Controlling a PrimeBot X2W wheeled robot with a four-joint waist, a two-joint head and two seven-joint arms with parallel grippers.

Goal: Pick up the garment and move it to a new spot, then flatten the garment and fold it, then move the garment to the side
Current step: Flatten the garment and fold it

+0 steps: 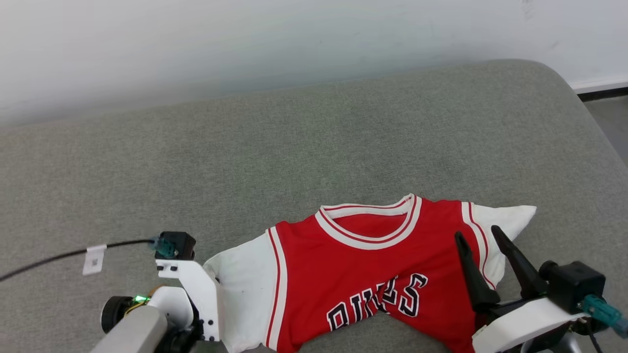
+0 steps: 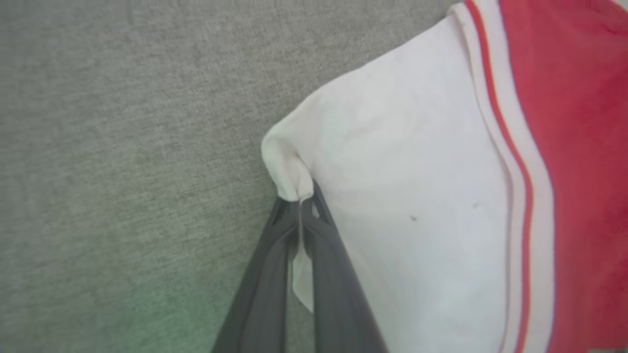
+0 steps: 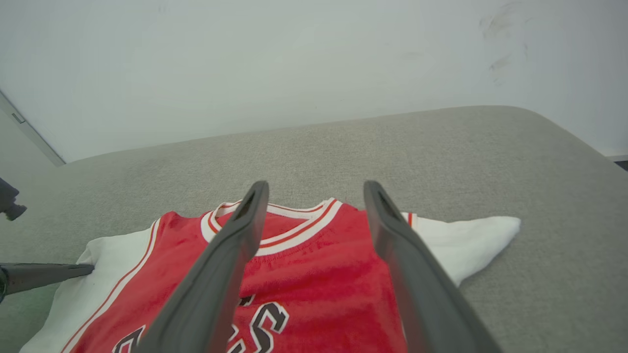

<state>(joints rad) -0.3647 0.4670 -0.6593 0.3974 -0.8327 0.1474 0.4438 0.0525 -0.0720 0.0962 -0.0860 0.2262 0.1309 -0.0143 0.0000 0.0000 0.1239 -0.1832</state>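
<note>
**Grey cushion, jersey face up, left sleeve corner pinched**

Grey upholstered surface [image 1: 294,147] runs from the near edge of my head camera back to a white wall [image 1: 245,39], and its far right corner is rounded off. Close to the near edge, a little right of centre, lies the garment [image 1: 363,284]. Its red chest faces up and its striped collar [image 1: 368,230] points towards the wall. The black, white-edged lettering is partly lost in a crease across the front. The hem runs out of the bottom of the head view, so I cannot say how it lies.

On my left, the left gripper [image 2: 299,201] is clamped on the outer corner of the left sleeve [image 2: 402,171]. Through the left wrist camera I see the two dark fingers pressed together with a thin strip of white cloth squeezed between them. The sleeve corner is bunched at their tips. The remainder of that sleeve spreads over the grey fabric beside the fingers, up to the red-and-white shoulder stripe.

On my right, the right gripper [image 1: 477,233] has its fingers spread wide with nothing between them. From the head camera they sit over the red cloth by the shoulder seam, well clear of it. Just beyond them the right sleeve [image 1: 510,220] sticks out to the right in a point, lying on the surface.

From the left wrist a black cable [image 1: 49,257] with a white tag [image 1: 94,259] trails off to the left. A green light [image 1: 141,298] glows on that arm.
</note>
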